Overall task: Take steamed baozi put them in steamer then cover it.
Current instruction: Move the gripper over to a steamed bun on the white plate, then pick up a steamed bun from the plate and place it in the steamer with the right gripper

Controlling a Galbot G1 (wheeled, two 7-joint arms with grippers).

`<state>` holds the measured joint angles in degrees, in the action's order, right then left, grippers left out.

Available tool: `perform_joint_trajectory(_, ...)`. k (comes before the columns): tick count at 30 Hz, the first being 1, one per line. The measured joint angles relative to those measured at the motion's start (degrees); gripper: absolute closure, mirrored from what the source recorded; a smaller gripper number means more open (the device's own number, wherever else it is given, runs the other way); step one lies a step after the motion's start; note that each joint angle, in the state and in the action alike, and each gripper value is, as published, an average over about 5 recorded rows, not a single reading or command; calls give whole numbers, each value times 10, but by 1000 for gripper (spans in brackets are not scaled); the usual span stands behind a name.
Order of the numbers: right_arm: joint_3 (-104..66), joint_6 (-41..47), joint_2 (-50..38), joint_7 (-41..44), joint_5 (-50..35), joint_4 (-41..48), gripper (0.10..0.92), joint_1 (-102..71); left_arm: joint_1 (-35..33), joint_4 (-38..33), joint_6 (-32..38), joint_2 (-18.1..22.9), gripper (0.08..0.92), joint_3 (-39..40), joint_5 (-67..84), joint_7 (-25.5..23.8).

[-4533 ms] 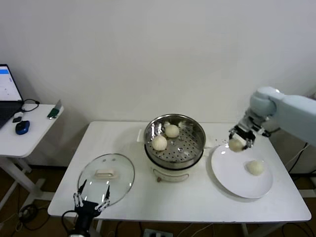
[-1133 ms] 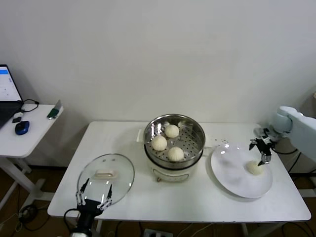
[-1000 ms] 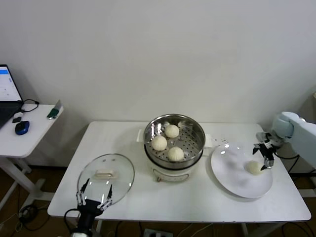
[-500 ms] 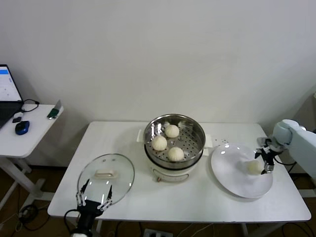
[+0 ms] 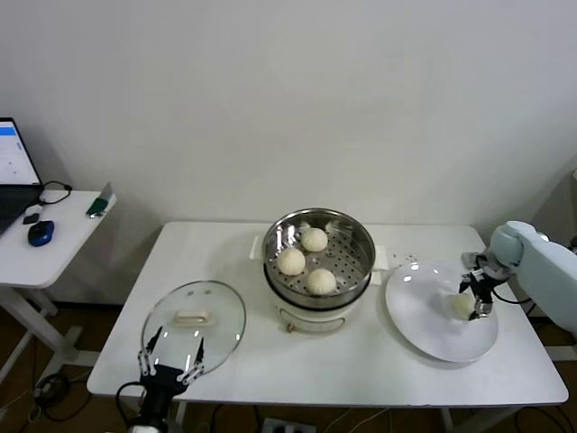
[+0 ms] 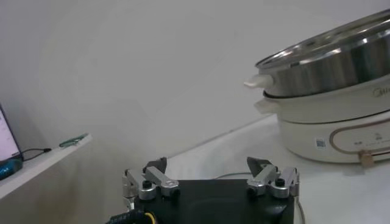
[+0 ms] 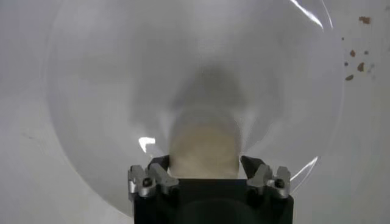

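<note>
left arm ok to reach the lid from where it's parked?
Probably yes. The left gripper sits open at the table's near edge, right beside the glass lid, which lies flat with its handle up. Nothing stands between them; the steamer is off to the side.

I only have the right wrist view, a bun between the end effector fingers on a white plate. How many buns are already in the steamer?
Observer: Three baozi sit in the steamer; the one at your right end effector is the last bun on the plate.
Operator: Where is the cover?
Observer: The glass cover lies flat on the table, on the robot's left of the steamer.
Operator: And the other arm?
Observer: The left end effector hangs open at the table's near edge, by the cover, holding nothing.
</note>
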<state>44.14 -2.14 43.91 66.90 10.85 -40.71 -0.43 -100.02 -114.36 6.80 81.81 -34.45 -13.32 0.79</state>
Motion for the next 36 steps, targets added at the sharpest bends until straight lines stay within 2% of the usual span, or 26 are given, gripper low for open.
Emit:
perform_joint_trajectory(7,2,1,-2,3,-1,1,339,7,0,0,0,0,177,1,0,0)
perform_joint_trajectory(16,46,14,2,3,-50,-7,355,57,1,-2,0,-1,177,3,0,0)
perform_joint_trajectory(25,180,48,41,-4,-191,-17,355,206,9,-2,0,-1,177,14,0,-3)
perform_joint_trajectory(36,359,101,132,-20,-396,-49,355,384,11,-11,1,-6,177,32,5,-14)
